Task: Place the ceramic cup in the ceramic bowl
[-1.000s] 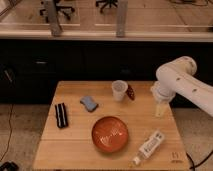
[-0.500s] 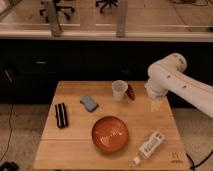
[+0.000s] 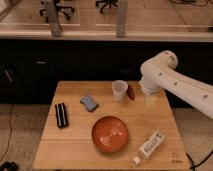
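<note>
The small white ceramic cup (image 3: 119,90) stands upright at the back middle of the wooden table (image 3: 70,147). The orange-red ceramic bowl (image 3: 110,134) sits near the front middle, in front of the cup, with nothing in it. My gripper (image 3: 150,102) hangs from the white arm at the right, just right of the cup and well above the table. It is apart from the cup and holds nothing that I can see.
A small dark red item (image 3: 131,93) lies between the cup and the gripper. A blue-grey sponge (image 3: 89,103) lies left of the cup. A black rectangular item (image 3: 61,115) lies at the left. A white bottle (image 3: 150,145) lies right of the bowl.
The arm and gripper have moved left, closer to the cup. The objects on the table have not moved.
</note>
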Controlling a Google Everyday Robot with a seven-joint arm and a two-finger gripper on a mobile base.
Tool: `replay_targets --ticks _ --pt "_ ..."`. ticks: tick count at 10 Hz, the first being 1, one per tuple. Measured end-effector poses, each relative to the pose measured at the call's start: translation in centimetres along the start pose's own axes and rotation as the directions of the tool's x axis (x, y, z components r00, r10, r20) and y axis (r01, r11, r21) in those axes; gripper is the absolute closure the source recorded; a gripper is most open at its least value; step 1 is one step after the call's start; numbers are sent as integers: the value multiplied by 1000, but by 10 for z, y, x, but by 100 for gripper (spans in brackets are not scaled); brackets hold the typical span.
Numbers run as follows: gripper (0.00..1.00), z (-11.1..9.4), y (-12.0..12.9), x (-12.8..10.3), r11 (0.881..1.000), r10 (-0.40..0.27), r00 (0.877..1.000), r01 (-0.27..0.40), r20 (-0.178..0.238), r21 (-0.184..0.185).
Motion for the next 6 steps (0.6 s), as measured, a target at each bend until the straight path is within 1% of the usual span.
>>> replay_targets --ticks 2,5,6 --pt "20 2 -13 -7 999 -39 999 39 -1 12" --pt "20 3 -23 -11 997 -69 998 69 2 24" --pt "20 4 -30 -14 996 -82 997 82 5 26"
